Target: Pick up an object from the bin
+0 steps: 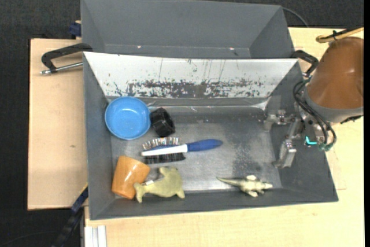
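I see the pincer (284,158) low at the right side of the grey metal bin (243,139), close to the right wall. It hangs under the arm's orange-brown wrist cover (341,81) and a loop of dark cables (317,137). From this angle I cannot tell whether the pincer is apart or together.

The thing nearest to it is a small pale toy lizard (247,184). It lies flat on the bin floor at the lower right of the frame, down and to the left of the pincer and apart from it. Its thin end points left, and bare grey floor lies between the two.

The rest sits well apart, on the left half of the floor. A round blue plastic bowl (128,117) stands mouth up at the upper left, with a stubby black cylinder (162,122) just beside it on the right. Below them lies a brush with a blue handle and a black-and-white bristle head (173,149), handle toward the right. At the lower left an orange plastic cup (128,176) lies tipped over, with a yellowish soft toy animal (163,185) against its right side.

The bin's pale back wall (196,75) carries a band of dark speckled marks (I can make no letters out of them). The bin rests on a light wooden tabletop (219,231).
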### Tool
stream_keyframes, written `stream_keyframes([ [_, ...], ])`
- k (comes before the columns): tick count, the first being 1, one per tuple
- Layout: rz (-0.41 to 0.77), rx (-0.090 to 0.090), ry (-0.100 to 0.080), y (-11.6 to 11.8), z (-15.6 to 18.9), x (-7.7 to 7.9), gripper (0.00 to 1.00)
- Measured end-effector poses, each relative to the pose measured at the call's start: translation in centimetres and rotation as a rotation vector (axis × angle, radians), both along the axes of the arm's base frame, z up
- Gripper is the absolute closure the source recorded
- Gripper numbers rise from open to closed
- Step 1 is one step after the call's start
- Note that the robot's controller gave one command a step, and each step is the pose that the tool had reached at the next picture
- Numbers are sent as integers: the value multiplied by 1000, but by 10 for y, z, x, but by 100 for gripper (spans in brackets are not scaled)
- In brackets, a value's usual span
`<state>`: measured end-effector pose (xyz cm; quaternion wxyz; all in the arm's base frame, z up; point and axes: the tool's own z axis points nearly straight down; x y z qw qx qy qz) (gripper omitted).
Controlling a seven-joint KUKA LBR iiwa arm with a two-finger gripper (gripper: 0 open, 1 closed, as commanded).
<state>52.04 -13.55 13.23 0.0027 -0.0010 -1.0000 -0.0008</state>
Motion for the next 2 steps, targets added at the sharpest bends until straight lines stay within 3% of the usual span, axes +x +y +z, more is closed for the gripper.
stream_keyframes([
  [1,20,3,-16,85,23,34,0],
  [2,152,3,-3,140,-45,42,0],
])
